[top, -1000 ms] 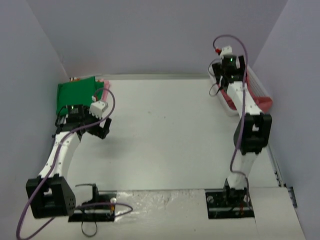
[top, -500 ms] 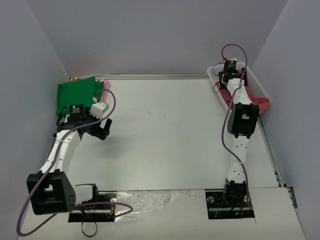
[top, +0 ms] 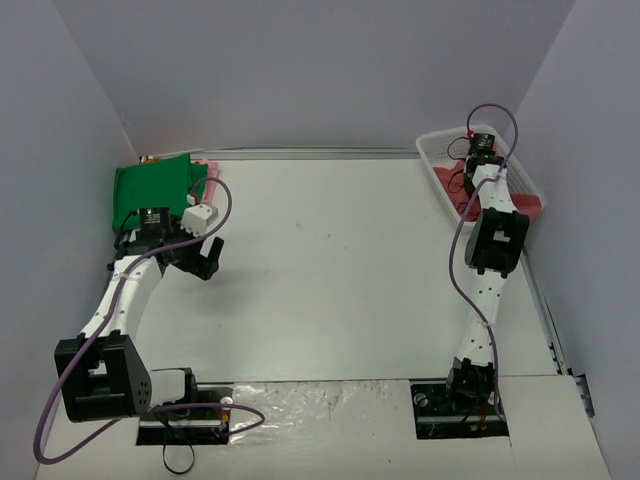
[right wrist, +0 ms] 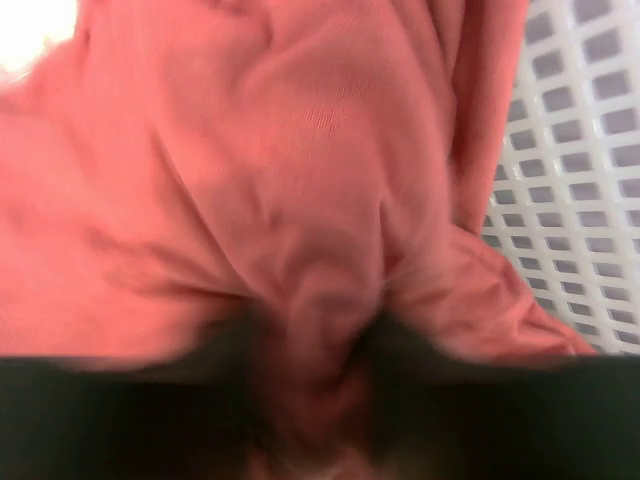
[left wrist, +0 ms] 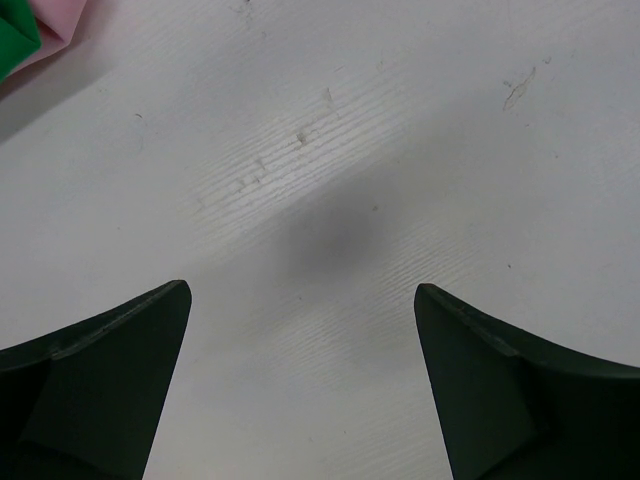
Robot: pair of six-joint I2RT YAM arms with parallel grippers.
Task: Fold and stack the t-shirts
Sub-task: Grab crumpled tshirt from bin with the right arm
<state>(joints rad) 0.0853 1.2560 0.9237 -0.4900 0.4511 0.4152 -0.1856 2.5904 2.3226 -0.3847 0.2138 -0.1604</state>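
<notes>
The dusty-red t-shirt lies crumpled in the white mesh basket at the back right. My right gripper is down in the basket, shut on a bunched fold of that red cloth; the view is blurred. From above, the red t-shirt spills over the basket's near end. The bright green t-shirt lies folded at the back left on top of the pale pink one. My left gripper hangs open over bare table just in front of that stack, holding nothing.
The basket's mesh wall runs along the right of the red cloth. Grey walls close in the table on the left, back and right. The green corner and pink edge show at the left wrist view's upper left.
My right arm has reached down into the basket, and its jaws have closed on the red cloth. The left arm has barely moved.
</notes>
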